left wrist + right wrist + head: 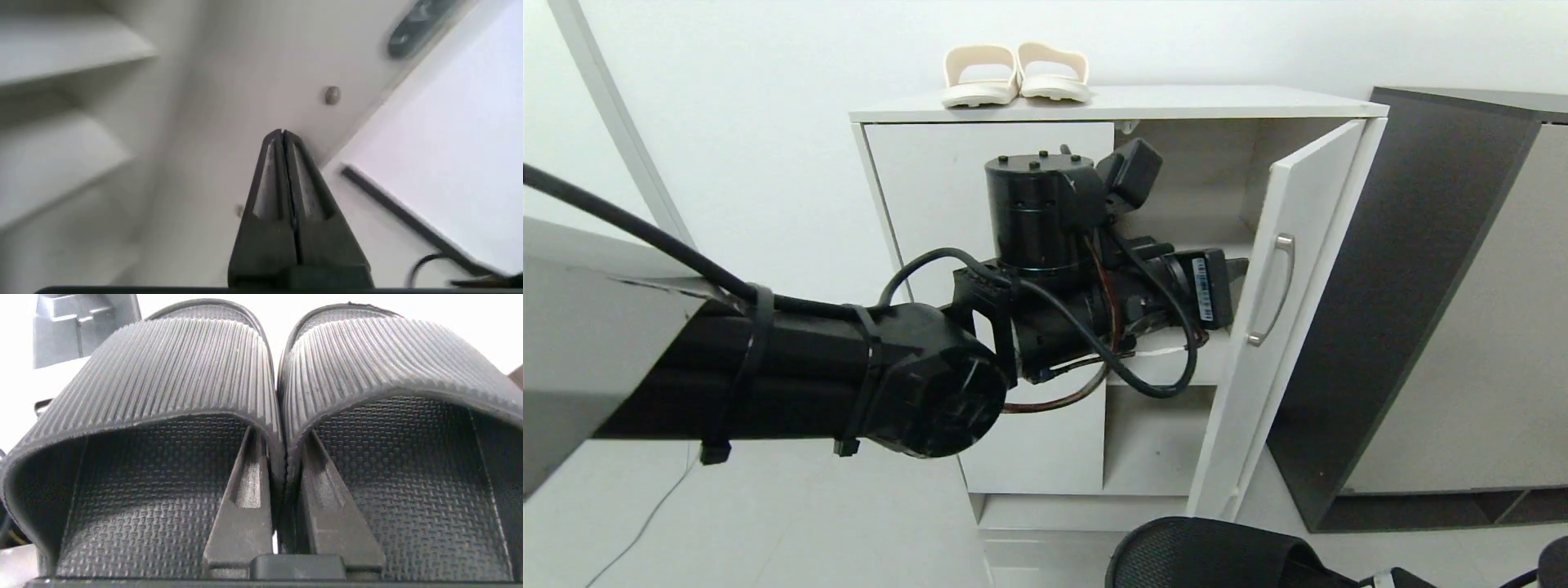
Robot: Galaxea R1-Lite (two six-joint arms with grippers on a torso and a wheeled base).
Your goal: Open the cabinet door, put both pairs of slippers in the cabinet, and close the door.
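A white cabinet [1111, 104] stands ahead with its right door [1307, 204] swung open and its left door [947, 188] shut. A cream pair of slippers [1015, 75] rests on the cabinet top. My left gripper [283, 137] is shut with nothing in it. It sits in the open compartment, close to the inner face of the open door [245, 98], with its tip [1238, 271] near the handle's height. My right gripper [280, 441] is shut on a black pair of slippers [204, 384], one finger inside each slipper, pinching their touching side walls. That black pair [1217, 555] shows low in front of the cabinet.
The open compartment holds white shelves [1168, 359] with nothing visible on them. A metal handle [1278, 286] is on the open door. A dark grey cabinet [1445, 286] stands close on the right, just beyond the door. A white wall and pale floor [768, 531] lie to the left.
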